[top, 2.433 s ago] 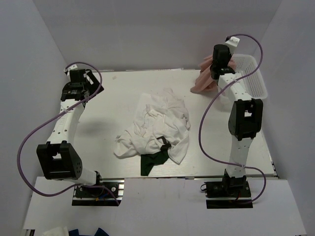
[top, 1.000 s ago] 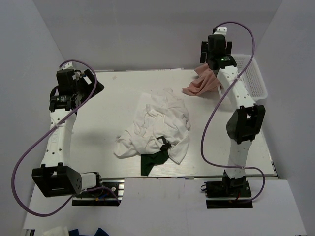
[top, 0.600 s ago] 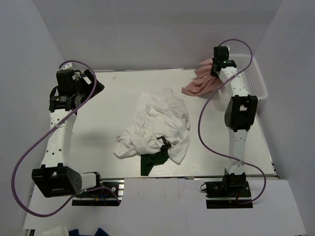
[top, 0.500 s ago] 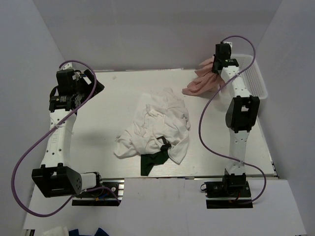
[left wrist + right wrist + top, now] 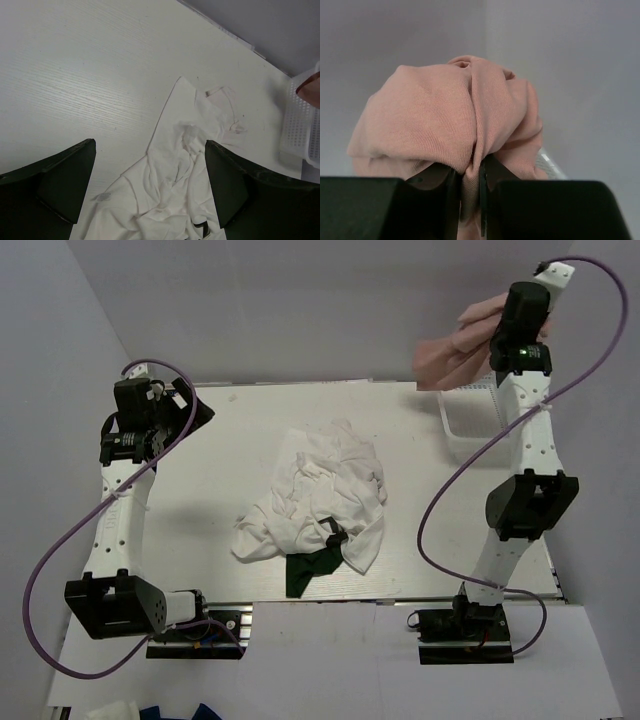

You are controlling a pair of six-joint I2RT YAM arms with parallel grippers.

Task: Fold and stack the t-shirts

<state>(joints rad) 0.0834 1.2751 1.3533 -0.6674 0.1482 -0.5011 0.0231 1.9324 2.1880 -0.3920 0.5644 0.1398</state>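
1. Raised high at far right, above basket (image 5: 465, 427): pink shirt (image 5: 449, 355), bunched, off table (image 5: 225, 445).
2. Pinched between near-closed fingers of right gripper (image 5: 470, 181).
3. Left gripper (image 5: 150, 186): spread wide, empty, over far-left corner.
4. Mid-table: white shirts (image 5: 322, 490) heaped; green shirt (image 5: 308, 572) poking out at near edge.
5. Wide gap from heap to left edge; narrower gap to basket.

A white plastic basket (image 5: 460, 425) with little holes sits at the far right side of the white table (image 5: 220, 470). Grey walls (image 5: 300, 300) stand around it.
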